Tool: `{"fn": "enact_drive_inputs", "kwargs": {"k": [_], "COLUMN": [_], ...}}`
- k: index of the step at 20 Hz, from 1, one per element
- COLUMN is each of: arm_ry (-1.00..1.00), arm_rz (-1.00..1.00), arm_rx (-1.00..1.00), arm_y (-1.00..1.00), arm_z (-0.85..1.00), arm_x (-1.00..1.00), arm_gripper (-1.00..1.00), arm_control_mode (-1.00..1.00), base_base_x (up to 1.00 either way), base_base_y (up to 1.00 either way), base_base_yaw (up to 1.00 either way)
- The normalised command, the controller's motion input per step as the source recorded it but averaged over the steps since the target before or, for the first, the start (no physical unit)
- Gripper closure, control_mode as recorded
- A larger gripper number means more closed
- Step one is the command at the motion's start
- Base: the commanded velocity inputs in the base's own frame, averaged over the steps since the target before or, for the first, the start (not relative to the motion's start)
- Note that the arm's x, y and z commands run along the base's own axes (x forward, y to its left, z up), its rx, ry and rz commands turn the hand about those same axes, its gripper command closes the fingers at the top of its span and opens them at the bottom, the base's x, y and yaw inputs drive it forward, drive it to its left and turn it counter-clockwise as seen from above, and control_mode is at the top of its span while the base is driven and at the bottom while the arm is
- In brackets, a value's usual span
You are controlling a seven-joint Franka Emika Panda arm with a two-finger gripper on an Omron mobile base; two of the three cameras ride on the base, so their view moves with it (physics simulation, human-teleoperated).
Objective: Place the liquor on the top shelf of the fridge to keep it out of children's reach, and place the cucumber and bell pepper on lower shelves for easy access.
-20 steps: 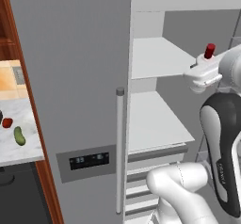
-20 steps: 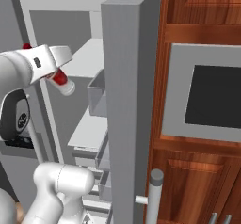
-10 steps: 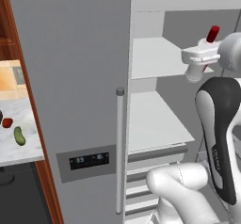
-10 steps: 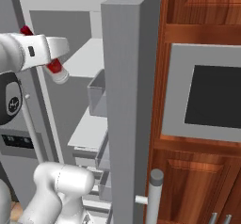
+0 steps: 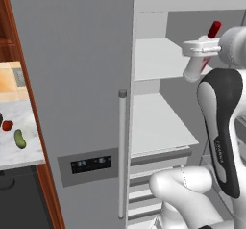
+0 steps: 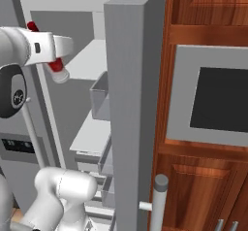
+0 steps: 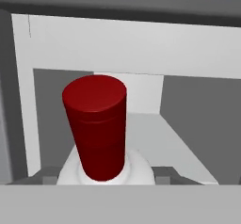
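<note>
My gripper (image 5: 200,55) is shut on the liquor (image 5: 194,70), a clear-white bottle with a red cap (image 5: 214,29), tilted in front of the open fridge (image 5: 72,79). It hangs at the right front edge of the top shelf (image 5: 158,59), just above board level. From the right side the gripper (image 6: 54,55) holds the liquor (image 6: 58,69) left of the shelf. The hand view looks down the red cap (image 7: 96,124) toward the white shelf (image 7: 164,143). The cucumber (image 5: 20,139) and bell pepper (image 5: 7,125) lie on the marble counter at far left.
A lower shelf (image 5: 158,124) sits under the top one, with grey drawer fronts (image 5: 158,160) below. The open fridge door (image 6: 131,104) stands edge-on at the right, with a grey door bin (image 6: 99,99). A wood cabinet with an oven (image 6: 213,104) is beyond it.
The arm has lifted the liquor from below the top shelf's level to just above it and carried it slightly left, toward the fridge. Cucumber and bell pepper have not moved.
</note>
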Motion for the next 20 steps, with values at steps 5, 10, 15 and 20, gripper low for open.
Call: {"fn": "enact_drive_inputs", "kwargs": {"k": [5, 10, 15, 20], "arm_ry": [0.0, 0.0, 0.0, 0.0], "arm_rz": [0.0, 0.0, 0.0, 0.0], "arm_rx": [0.0, 0.01, 0.03, 0.01], "arm_y": [-0.01, -0.09, -0.42, -0.44], "arm_z": [-0.27, -0.17, -0.02, 0.0], "arm_x": [0.24, 0.34, 0.35, 0.31], "arm_gripper": [1.0, 1.0, 1.0, 1.0], "arm_control_mode": [-1.0, -1.0, -1.0, -1.0], "base_base_x": [0.0, 0.0, 0.0, 0.0], "base_base_y": [0.0, 0.0, 0.0, 0.0], "base_base_yaw": [0.0, 0.0, 0.0, 0.0]}}
